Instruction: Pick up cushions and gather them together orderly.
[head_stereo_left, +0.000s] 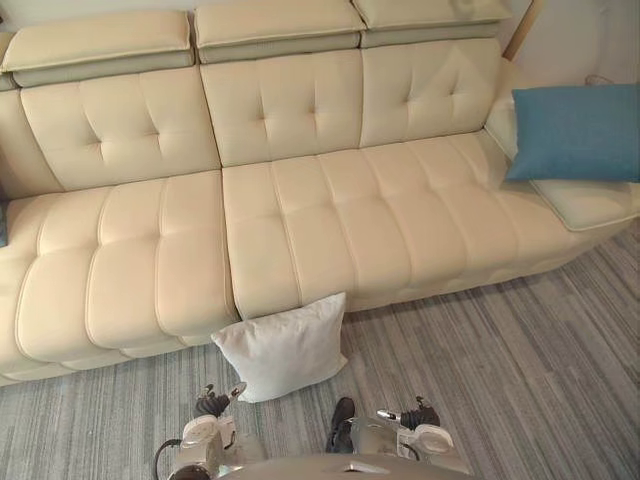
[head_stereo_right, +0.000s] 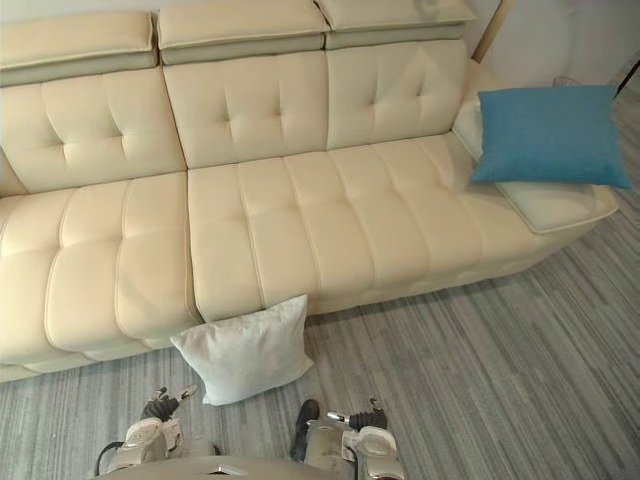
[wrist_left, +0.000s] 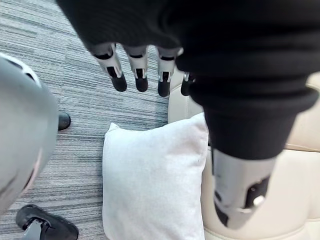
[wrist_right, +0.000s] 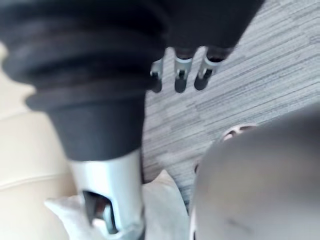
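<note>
**White square fabric cushion (head_stereo_left: 283, 347) on grey striped carpet (head_stereo_left: 500, 360), leaning against the cream tufted leather sofa (head_stereo_left: 330, 215).**
This cushion lies at 6 o'clock in the head view; a blue rectangular cushion (head_stereo_left: 577, 132) rests at 2 o'clock on the sofa's end. Fingers of left hand (wrist_left: 138, 67) and right hand (wrist_right: 181, 75) are straight, holding nothing.

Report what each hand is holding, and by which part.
Nothing is held. The left hand and right hand both hang open above the floor; the white cushion leans untouched against the sofa front.
</note>
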